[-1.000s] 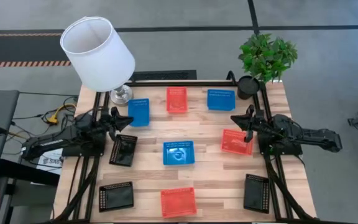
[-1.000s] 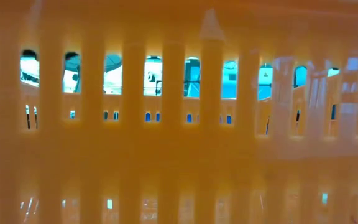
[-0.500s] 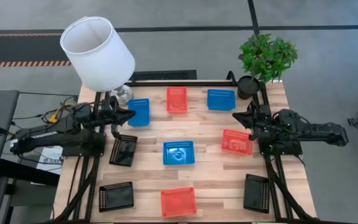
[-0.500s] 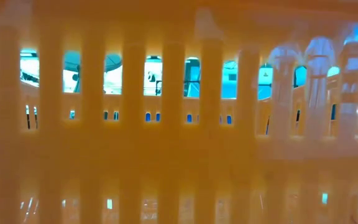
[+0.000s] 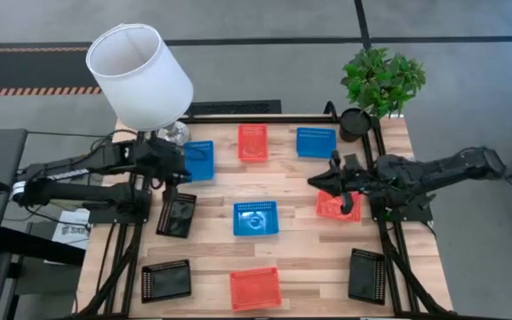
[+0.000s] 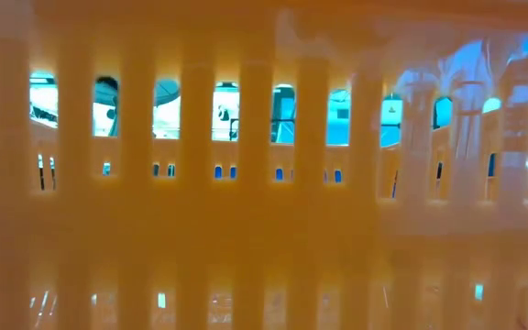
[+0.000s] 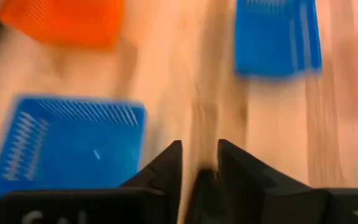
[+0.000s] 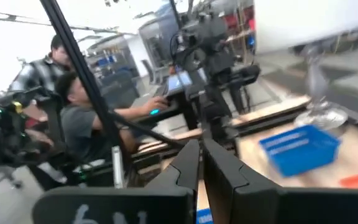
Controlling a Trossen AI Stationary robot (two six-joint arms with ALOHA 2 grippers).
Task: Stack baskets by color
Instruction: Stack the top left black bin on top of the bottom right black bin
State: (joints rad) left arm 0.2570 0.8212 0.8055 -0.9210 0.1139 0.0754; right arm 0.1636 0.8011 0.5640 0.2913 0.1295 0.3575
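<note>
In the high view several baskets lie flat on the wooden table (image 5: 212, 258). Blue ones are at far left (image 5: 201, 160), far right (image 5: 316, 142) and centre (image 5: 255, 218). Red ones are at far centre (image 5: 252, 142), right (image 5: 340, 206) and near edge (image 5: 255, 289). Black ones are at left (image 5: 177, 215), near left (image 5: 166, 280) and near right (image 5: 367, 276). My left gripper (image 5: 185, 163) (image 7: 199, 165) hovers tipped down at the far-left blue basket's (image 7: 67, 146) edge, narrowly open and empty. My right gripper (image 5: 312, 180) (image 8: 199, 158) is slightly open, level, above the table just left of the right red basket.
A white lampshade (image 5: 140, 76) leans over the far left corner, and a potted plant (image 5: 380, 84) stands at the far right corner. A basket wall (image 6: 246, 183) close to the low camera fills that view. People sit beyond the table (image 8: 79, 118).
Both arms have moved. My left gripper has gone down a little and tipped downward over the far-left blue basket's edge. My right gripper has lifted and reached toward the table's middle, past the right red basket. No basket has moved.
</note>
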